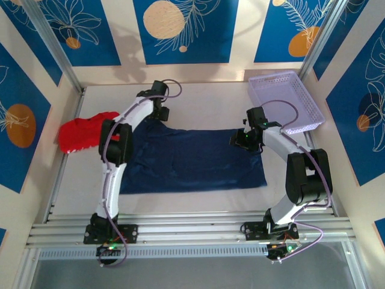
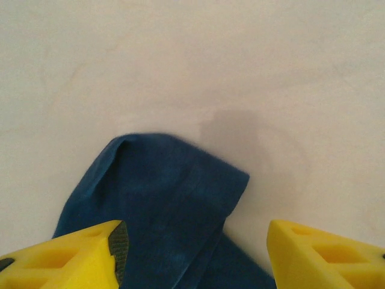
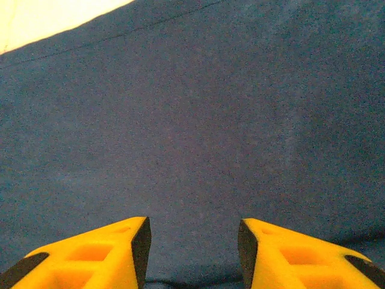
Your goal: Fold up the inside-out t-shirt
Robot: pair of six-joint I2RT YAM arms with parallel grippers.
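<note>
The inside-out t-shirt (image 1: 192,159) is dark navy and lies spread flat across the middle of the white table. My left gripper (image 1: 159,113) hovers at the shirt's far left corner. In the left wrist view its yellow fingers (image 2: 72,256) stand open on either side of a folded sleeve of the t-shirt (image 2: 162,205), not closed on it. My right gripper (image 1: 242,139) is over the shirt's far right edge. In the right wrist view it (image 3: 192,247) is open just above flat navy cloth (image 3: 198,120), with nothing pinched between the pads.
A bright red garment (image 1: 84,132) lies bunched at the left edge of the table. A lavender plastic basket (image 1: 286,99) stands at the back right. Aluminium rails (image 1: 192,229) run along the near edge by the arm bases.
</note>
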